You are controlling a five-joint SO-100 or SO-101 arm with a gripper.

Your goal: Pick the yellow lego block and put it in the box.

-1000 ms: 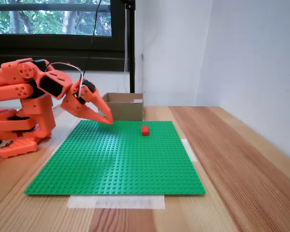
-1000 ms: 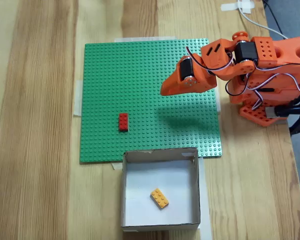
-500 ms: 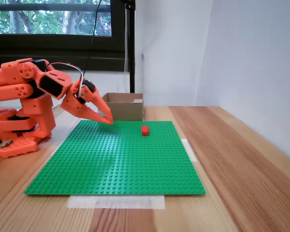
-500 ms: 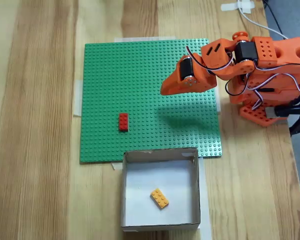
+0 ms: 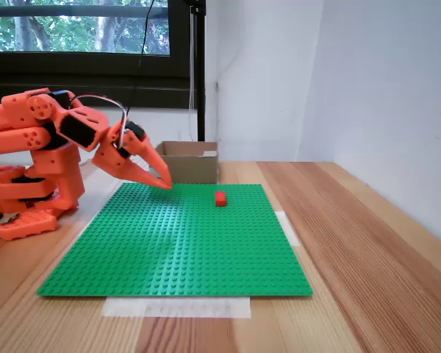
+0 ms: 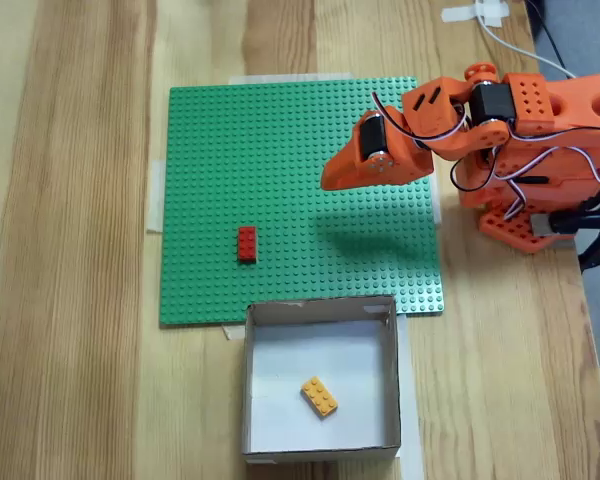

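The yellow lego block (image 6: 319, 396) lies flat on the pale floor of the box (image 6: 255, 382), seen from above in a fixed view. The box (image 5: 191, 162) also stands behind the green plate in the side fixed view, where its walls hide the block. My orange gripper (image 6: 327, 180) hangs shut and empty over the right part of the green baseplate (image 6: 280, 140), well away from the box. In the side fixed view the gripper (image 5: 166, 184) points down toward the plate's far left edge.
A small red brick (image 6: 246, 243) sits on the baseplate (image 5: 176, 243) near the box side, and appears as the red brick (image 5: 220, 198) in the side view. The arm's orange base (image 6: 540, 160) stands at the table's right edge with cables. A white wall borders the table.
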